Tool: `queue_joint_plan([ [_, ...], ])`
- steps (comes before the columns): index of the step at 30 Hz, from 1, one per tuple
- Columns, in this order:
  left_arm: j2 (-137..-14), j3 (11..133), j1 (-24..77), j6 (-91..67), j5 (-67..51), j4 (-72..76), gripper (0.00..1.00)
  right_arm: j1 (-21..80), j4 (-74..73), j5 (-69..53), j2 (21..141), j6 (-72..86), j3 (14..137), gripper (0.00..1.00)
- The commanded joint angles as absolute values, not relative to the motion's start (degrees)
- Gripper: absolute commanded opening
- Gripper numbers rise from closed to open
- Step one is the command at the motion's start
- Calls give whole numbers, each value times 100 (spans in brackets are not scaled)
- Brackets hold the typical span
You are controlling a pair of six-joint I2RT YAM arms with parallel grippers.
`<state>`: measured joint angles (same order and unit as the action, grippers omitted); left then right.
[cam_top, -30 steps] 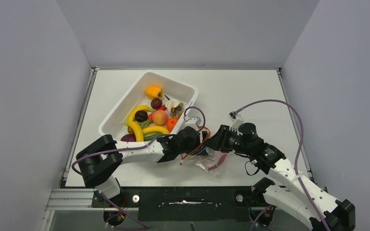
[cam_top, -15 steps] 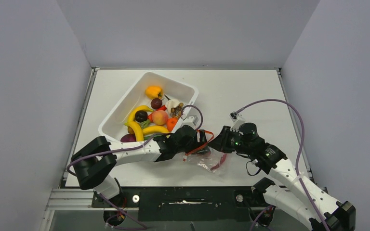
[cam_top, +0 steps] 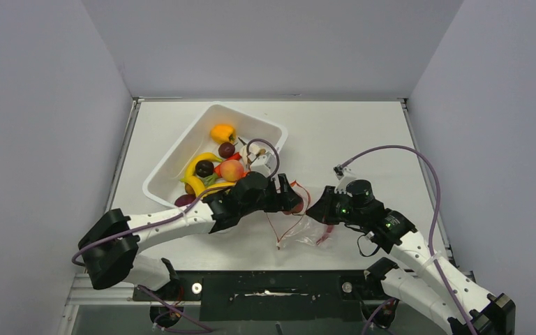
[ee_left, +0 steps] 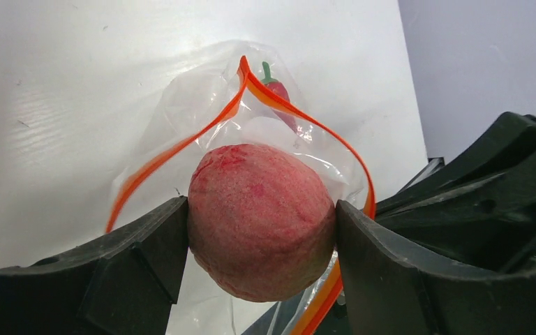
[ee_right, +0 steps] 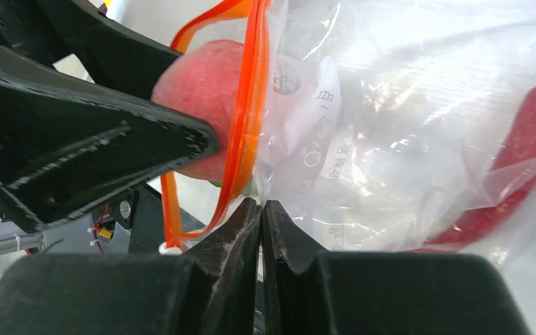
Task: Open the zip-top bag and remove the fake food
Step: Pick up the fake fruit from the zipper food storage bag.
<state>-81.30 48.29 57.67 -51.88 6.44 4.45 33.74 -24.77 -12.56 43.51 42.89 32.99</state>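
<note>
Starting on the left, the white tub (cam_top: 176,152) is sitting at an angle on the table (cam_top: 363,132) with a pile of toy fruit in it, a banana (cam_top: 197,165) and a yellow pepper (cam_top: 222,132) among them. Just right of the tub, the left gripper (cam_top: 289,199) is clamping a pinkish-red peach (ee_left: 258,202) between its fingers, one jaw pressing on each side of it, so that piece is properly in hand. The peach is sitting right at the mouth of the zip-top bag (cam_top: 313,234). The orange zip strip (ee_left: 174,150) is looping wide open behind it, and I honestly can't tell if the peach is fully clear of the opening or just at the lip. The bag itself is held up by its mouth above the table between the two arms, near the front edge. Moving right, the right gripper (ee_right: 262,209) is pinching the bag's plastic just beside the zip strip, with its jaws pressed together and only film between them. Deeper inside the bag a red chili (ee_right: 523,139) is lying at the far end. So I'd say the opening part is done and we're mid-removal. The next move probably calls for the left arm to take the peach clear of the strip and drop it somewhere, maybe the tub, then go back in for the chili. The right gripper needs to keep anchoring the bag so it isn't getting dragged along.
</note>
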Motion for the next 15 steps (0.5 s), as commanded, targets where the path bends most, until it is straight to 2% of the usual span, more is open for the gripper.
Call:
queue_joint_plan([
  [1,-7667,4678,5532,-5340,406,1001,21,3356,-2304,-1266,4370,4171,3279,7],
  [6,-7484,4406,5044,-5676,-702,1738,20,3356,-2347,-1168,4383,4183,3274,8],
  [11,-7123,4592,4930,-5351,-638,1167,20,3355,-2527,-800,4347,4280,3278,9],
  [15,-6746,4640,4395,-5277,-1056,919,20,3351,-2601,-594,4302,4342,3278,9],
])
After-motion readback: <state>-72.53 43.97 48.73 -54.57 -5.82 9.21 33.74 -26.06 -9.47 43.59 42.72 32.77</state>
